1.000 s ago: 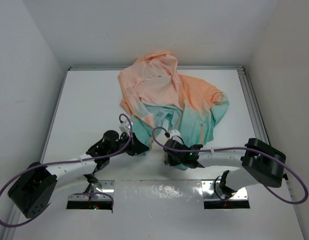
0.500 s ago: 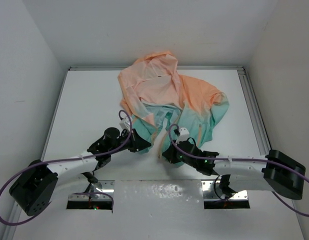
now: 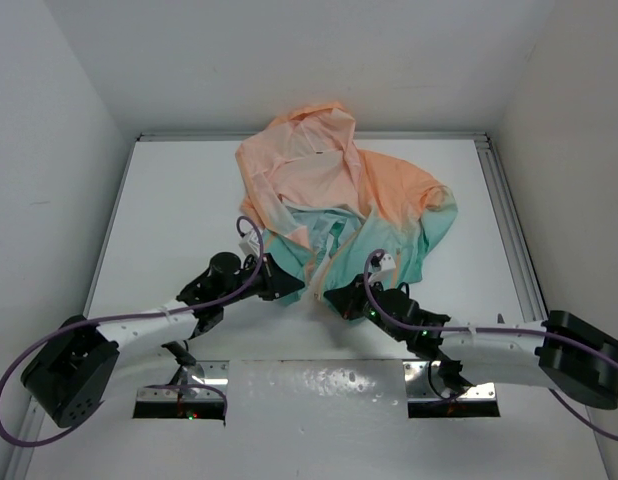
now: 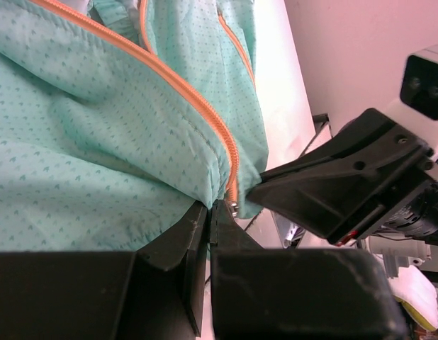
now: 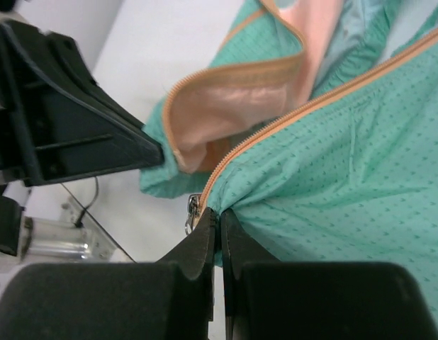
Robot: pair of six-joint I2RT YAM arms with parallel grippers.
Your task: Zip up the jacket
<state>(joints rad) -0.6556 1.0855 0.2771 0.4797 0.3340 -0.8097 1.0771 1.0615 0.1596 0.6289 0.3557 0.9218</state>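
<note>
At near hem of jacket (image 3: 389,205) | left gripper (image 3: 295,292) clamped on it | right gripper (image 3: 332,297) clamped on it

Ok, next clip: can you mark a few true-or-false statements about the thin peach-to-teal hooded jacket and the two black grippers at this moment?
1. The left gripper and the right gripper are both shut on the teal hem of the thin peach-to-teal hooded jacket. True.
2. The orange-trimmed zipper is fully closed. False: the front lies open, its two edges apart.
3. The hood lies at the far end of the white table, away from the arm bases. True.
4. The right gripper hovers over bare table, clear of the jacket. False: it pinches the hem beside the zipper.
</note>
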